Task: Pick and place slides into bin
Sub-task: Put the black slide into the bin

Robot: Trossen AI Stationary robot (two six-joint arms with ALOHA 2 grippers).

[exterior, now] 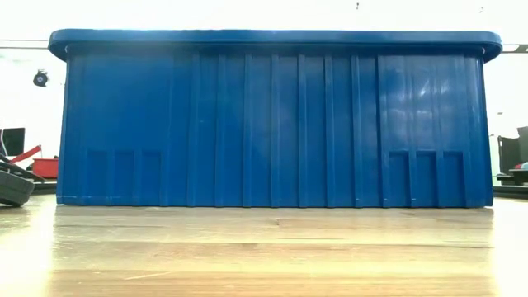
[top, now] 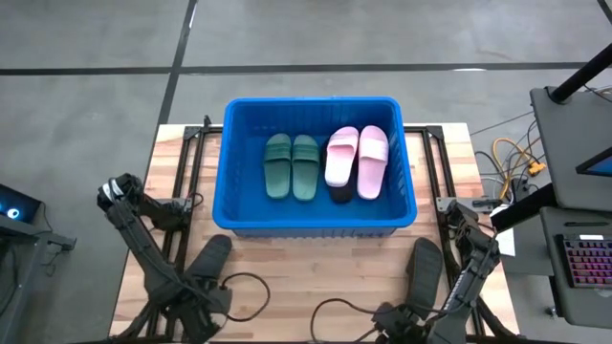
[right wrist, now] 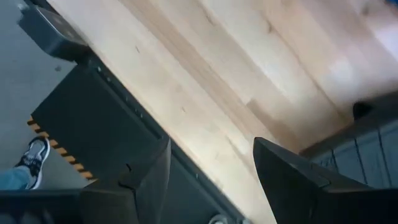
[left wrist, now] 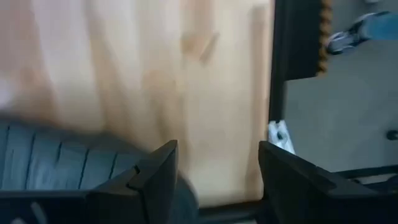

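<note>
The blue bin (top: 318, 222) stands on the middle of the wooden table; its ribbed near wall fills the low view (exterior: 272, 124). Inside it lie a dark green pair (top: 292, 165) and a pale pink pair (top: 357, 161), with a dark slide (top: 340, 194) partly showing under the pink ones. One dark slide (top: 212, 258) lies on the table near the bin's near left corner, another (top: 425, 268) near its near right corner. My left gripper (left wrist: 217, 155) is open above the table beside the left slide (left wrist: 62, 168). My right gripper (right wrist: 211, 152) is open over the table's edge, with the right slide (right wrist: 373, 149) beside it.
Bare wood lies between the bin and the table's near edge (top: 316, 277). Black frame rails (top: 186, 162) run along both sides of the bin. A desk with a keyboard (top: 583, 258) stands off the right. A person's shoe (right wrist: 34, 155) shows on the floor.
</note>
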